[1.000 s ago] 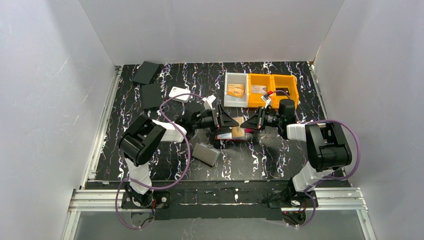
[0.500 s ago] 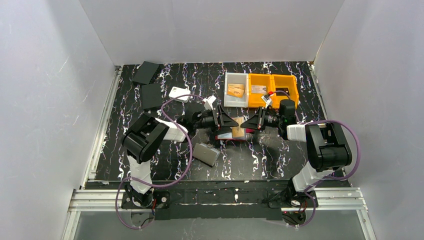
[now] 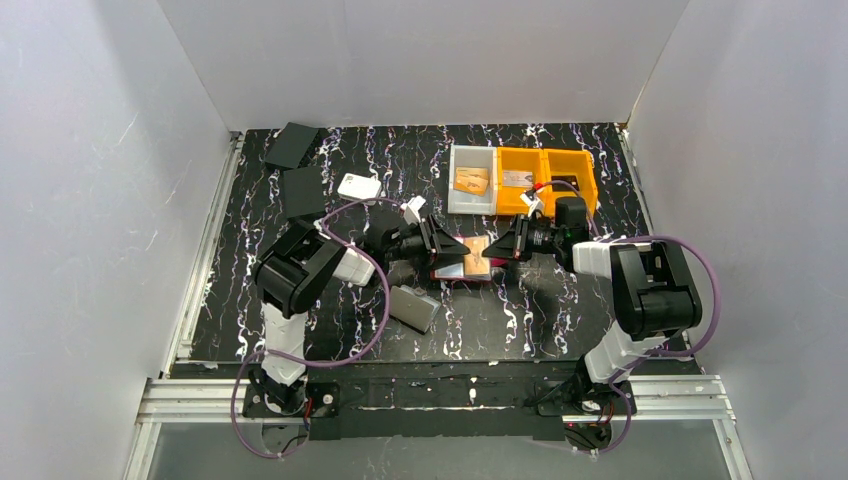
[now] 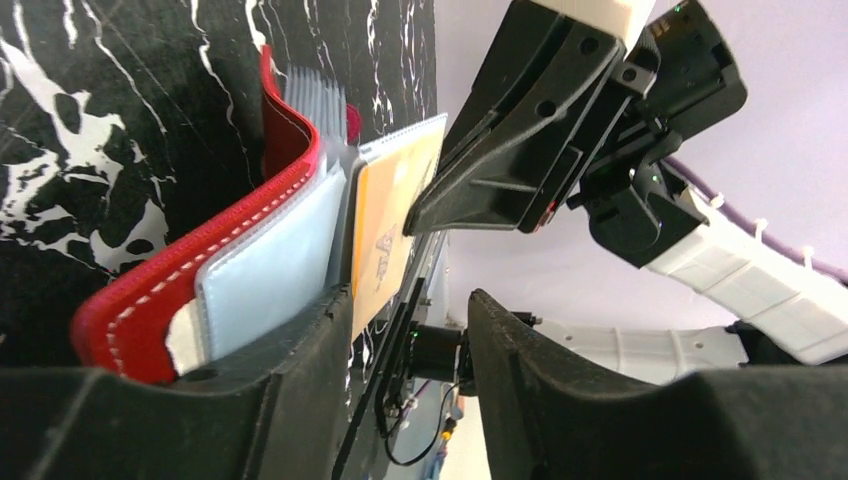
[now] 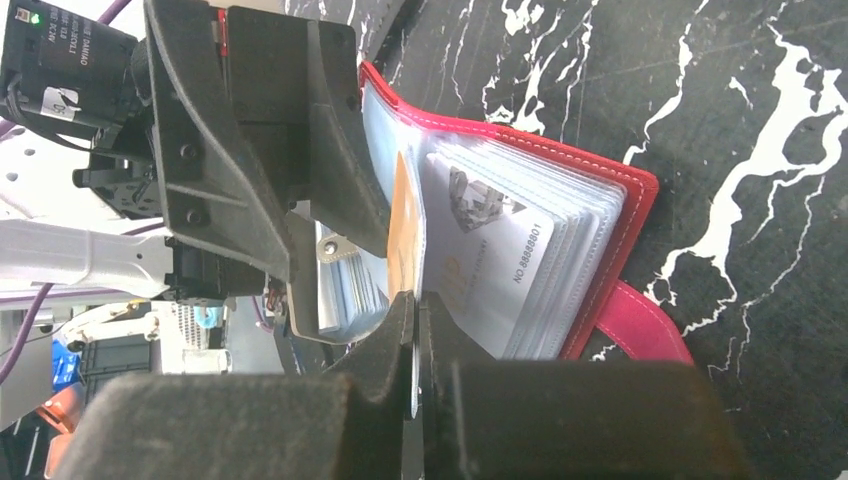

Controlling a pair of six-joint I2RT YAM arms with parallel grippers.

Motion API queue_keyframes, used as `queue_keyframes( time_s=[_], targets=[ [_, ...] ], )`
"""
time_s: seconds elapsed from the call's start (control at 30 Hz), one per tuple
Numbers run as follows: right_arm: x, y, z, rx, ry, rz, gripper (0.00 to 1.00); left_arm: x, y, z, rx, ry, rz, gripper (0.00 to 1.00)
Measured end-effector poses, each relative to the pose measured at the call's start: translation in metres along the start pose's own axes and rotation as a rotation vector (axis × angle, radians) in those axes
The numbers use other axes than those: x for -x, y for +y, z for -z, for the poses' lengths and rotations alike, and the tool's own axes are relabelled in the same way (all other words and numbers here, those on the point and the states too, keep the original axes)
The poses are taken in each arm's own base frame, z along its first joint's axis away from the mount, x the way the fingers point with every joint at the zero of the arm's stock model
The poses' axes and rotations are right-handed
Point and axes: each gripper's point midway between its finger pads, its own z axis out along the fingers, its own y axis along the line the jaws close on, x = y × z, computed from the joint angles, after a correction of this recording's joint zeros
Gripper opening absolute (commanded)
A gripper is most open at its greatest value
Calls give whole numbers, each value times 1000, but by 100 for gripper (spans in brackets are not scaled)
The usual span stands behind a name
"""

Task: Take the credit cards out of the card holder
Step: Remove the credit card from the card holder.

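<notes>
The red card holder (image 3: 466, 264) lies open on the black marbled table between my two grippers, its clear sleeve pages fanned upward (image 5: 540, 250). An orange-gold credit card (image 5: 403, 225) stands out of the pages. My right gripper (image 5: 415, 300) is shut on that card's thin edge; from above it (image 3: 497, 250) comes in from the right. My left gripper (image 4: 410, 300) reaches in from the left (image 3: 450, 255). Its jaws stand apart. One finger (image 4: 290, 390) rests against the sleeve pages (image 4: 270, 260), with the orange card (image 4: 385, 225) just inside the gap. A silver-grey card (image 5: 490, 260) sits in a sleeve.
A grey bin (image 3: 472, 200) holding an orange card and two orange bins (image 3: 545, 195) stand behind the holder. A white rounded box (image 3: 358, 186), a flat grey case (image 3: 413, 308) and two dark flat pieces (image 3: 300, 190) lie to the left.
My left gripper's jaws have narrowed and its arm has pushed slightly toward the holder. The holder's pages have stayed in nearly the same place. The right gripper has stayed on the card.
</notes>
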Motion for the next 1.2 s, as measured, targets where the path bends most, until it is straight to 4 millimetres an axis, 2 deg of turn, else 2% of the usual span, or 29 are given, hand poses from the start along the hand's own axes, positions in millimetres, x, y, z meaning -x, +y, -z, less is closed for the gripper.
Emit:
queue_keyframes(
  time_s=[0.1,0.27,0.37,0.43,0.5,0.67,0.7,0.8,0.9,0.97,1.07,1.2],
  targets=[
    [-3,-4,-1,-9,10,-9,9,3,4,-1,-8,-9,24,37],
    [-13,-10,-5,-21,38,-48,9,8,-9,-1,-62,-26,9,34],
    [-14,-9,-6,-19,42,-48,7,10,-13,-1,-76,-30,4,45],
    [-15,-10,-6,-22,45,-47,2,10,-12,-1,-76,-30,4,49],
    [-16,-13,-6,-39,45,-44,1,9,-10,-1,-68,-29,6,54],
    [-19,-22,-5,-84,49,-52,1,5,5,-1,-9,-17,26,56],
    [-20,-23,-5,-90,50,-53,3,4,9,-1,6,-13,34,56],
    [-20,-25,-5,-102,50,-55,19,2,17,0,37,-7,48,57],
    [-20,-28,-5,-115,50,-47,21,-1,28,0,69,1,62,57],
    [-21,-30,-5,-124,52,-43,19,-3,35,0,88,7,71,57],
    [-21,-30,-5,-125,53,-41,1,-5,42,0,112,15,79,56],
    [-22,-27,-7,-93,65,-65,1,-6,44,1,118,19,72,56]
  ],
)
